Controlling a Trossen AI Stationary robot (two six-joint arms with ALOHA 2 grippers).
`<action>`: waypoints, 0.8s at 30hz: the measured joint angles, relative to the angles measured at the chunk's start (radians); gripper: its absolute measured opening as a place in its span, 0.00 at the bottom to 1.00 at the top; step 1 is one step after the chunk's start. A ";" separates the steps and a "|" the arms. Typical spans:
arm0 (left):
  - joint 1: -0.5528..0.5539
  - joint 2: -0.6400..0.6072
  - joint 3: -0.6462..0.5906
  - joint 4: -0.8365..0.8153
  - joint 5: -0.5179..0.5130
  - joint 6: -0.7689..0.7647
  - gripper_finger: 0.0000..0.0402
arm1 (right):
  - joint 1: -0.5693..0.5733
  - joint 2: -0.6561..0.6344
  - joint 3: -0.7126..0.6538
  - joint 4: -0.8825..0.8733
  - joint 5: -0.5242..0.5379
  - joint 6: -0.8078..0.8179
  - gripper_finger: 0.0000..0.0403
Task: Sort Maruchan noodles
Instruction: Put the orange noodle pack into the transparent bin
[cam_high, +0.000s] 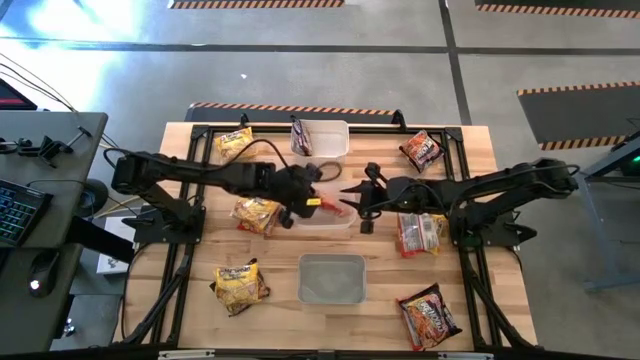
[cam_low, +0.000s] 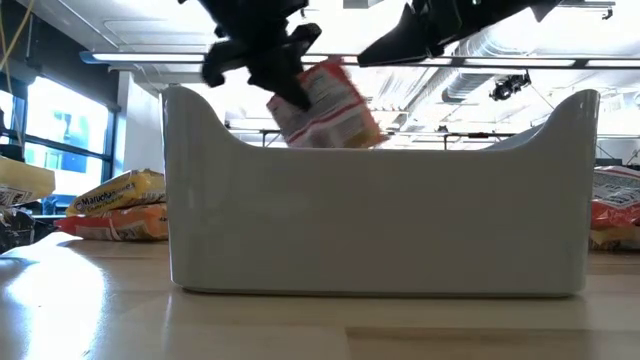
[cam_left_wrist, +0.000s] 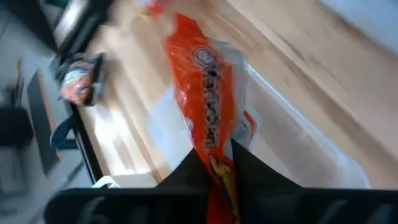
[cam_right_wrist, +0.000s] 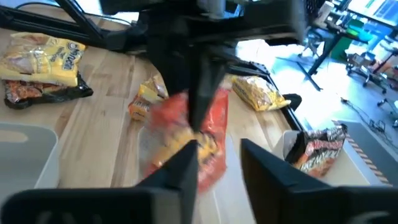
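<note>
- One red packet (cam_high: 322, 206) hung in mid-air over the middle tub (cam_high: 325, 217), clear of its rim in the low view, its long axis running roughly up and down from the pinch.
- It was held at one short end by the left gripper (cam_left_wrist: 219, 163), whose fingers were clamped together on it; the free end pointed away from that wrist, out over the tub.
- Facing it from the other side, the right gripper (cam_right_wrist: 219, 163) had its fingers standing apart with the packet lying between and just past them, seemingly not pinched, though the blur made contact hard to rule out.
- Both grippers were right at the packet; only the left arm carried it, so letting go over the tub looked like its job.
- Other packets, such as a yellow packet (cam_high: 257, 214) just beside the tub, lay on the table (cam_high: 200, 250).
</note>
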 joint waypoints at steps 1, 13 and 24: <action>-0.008 0.000 0.000 -0.027 -0.002 0.051 0.02 | -0.001 -0.007 0.000 -0.019 0.000 0.008 0.31; -0.195 0.000 0.000 0.010 -0.121 0.436 0.01 | -0.275 0.021 0.001 -0.089 -0.708 0.121 0.60; -0.286 0.002 0.000 0.144 -0.171 0.608 0.01 | -0.390 0.278 0.110 0.077 -1.178 0.204 0.61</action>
